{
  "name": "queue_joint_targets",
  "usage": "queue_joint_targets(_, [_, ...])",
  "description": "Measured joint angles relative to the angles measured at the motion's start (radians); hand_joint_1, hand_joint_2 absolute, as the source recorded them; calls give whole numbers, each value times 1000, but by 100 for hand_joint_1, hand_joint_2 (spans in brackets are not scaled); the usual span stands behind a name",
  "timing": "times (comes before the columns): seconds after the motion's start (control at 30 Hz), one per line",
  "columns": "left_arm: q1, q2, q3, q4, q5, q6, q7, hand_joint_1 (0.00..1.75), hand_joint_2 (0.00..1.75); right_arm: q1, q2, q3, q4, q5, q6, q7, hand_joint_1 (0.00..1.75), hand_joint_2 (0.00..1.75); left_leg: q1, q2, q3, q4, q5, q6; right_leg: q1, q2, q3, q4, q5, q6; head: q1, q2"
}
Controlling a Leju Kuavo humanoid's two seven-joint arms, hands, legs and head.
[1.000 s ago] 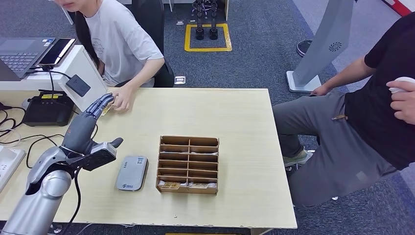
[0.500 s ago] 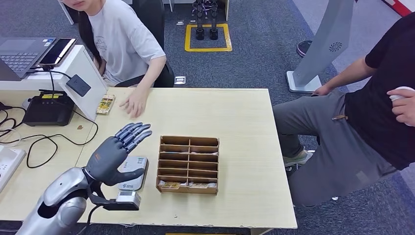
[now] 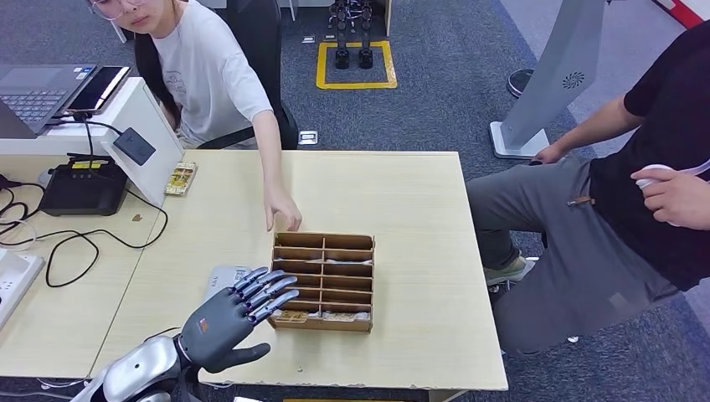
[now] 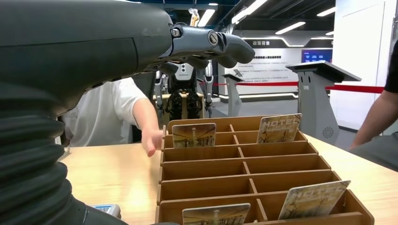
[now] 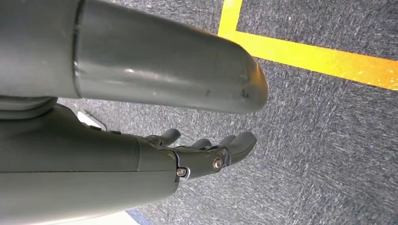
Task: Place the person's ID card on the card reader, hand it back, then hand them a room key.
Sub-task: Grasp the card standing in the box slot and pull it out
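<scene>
- The left hand [image 3: 226, 316] hovers over the near-left part of the worktop [image 3: 402, 193], fingers spread and straight, holding nothing.
- Its fingertips [image 3: 280, 285] reach the left edge of the wooden card tray [image 3: 323, 281]; the grey card reader [image 3: 219, 276] lies partly hidden under the hand.
- Room key cards [image 4: 194, 135] stand upright in the tray's slots.
- A room key card [image 3: 180, 178] lies at the worktop's far-left corner, well apart from the hand.
- A person's hand [image 3: 284, 213] rests just beyond the tray.
- The right hand [image 5: 206, 152] hangs above the carpet, fingers loosely extended, empty.
</scene>
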Motion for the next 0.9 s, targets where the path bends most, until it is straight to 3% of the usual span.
queue_joint_targets(0.3, [6, -12, -40, 11, -108, 40, 92, 0, 175, -1, 0, 16, 2, -12, -7, -2, 0, 0, 0, 0, 0, 0, 0, 0, 0, 0, 0, 0, 0, 0, 0, 0])
queue_joint_targets(0.63, [2, -52, -53, 113, -166, 49, 180, 0, 175, -6, 0, 47, 2, -28, -9, 7, 0, 0, 0, 0, 0, 0, 0, 0, 0, 0, 0, 0, 0, 0, 0, 0])
queue_joint_targets(0.9, [2, -74, -53, 160, -175, 52, 193, 0, 175, -6, 0, 58, 2, -33, -10, 8, 0, 0, 0, 0, 0, 0, 0, 0, 0, 0, 0, 0, 0, 0, 0, 0])
